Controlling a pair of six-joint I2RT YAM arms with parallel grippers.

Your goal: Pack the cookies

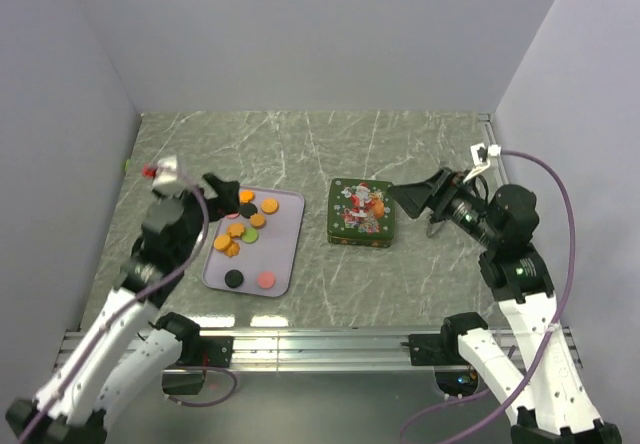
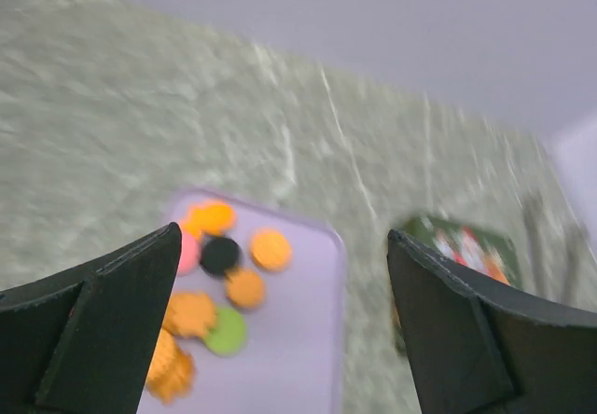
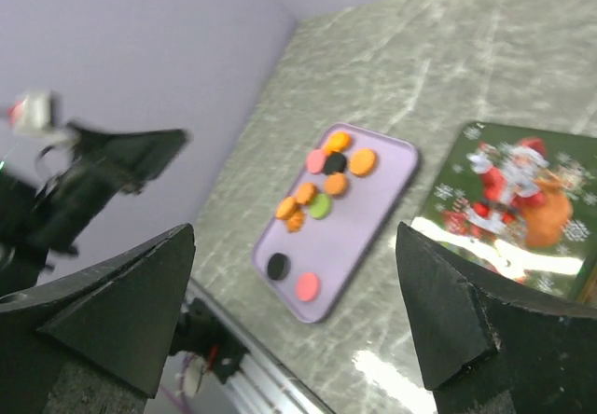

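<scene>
**A:** Start at the left. What do you have?

**B:** Your left gripper [image 1: 218, 187] hangs over the far-left corner of the tray [image 1: 285, 256]. Its jaws are spread wide with nothing in them. The cookies [image 1: 245, 232] lie on the tray, mostly bunched in its far half, just toward you and to the right of those jaws. A black one and a pink one sit alone at the near end.

**A:** Which way does the tray's long axis run?

**B:** Near to far, leaning a little right at the far end.

**A:** And further right?

**B:** The tin [image 1: 360, 212] looks closed. It sits beside the tray, not touching it. Your right gripper [image 1: 412, 196] is just off the tin's right edge, jaws parted and empty.

**A:** Which arm is nearer the cookies?

**B:** The left, clearly. The tin lies between your right arm and the tray, so I'd say the right arm suits the tin.
</scene>
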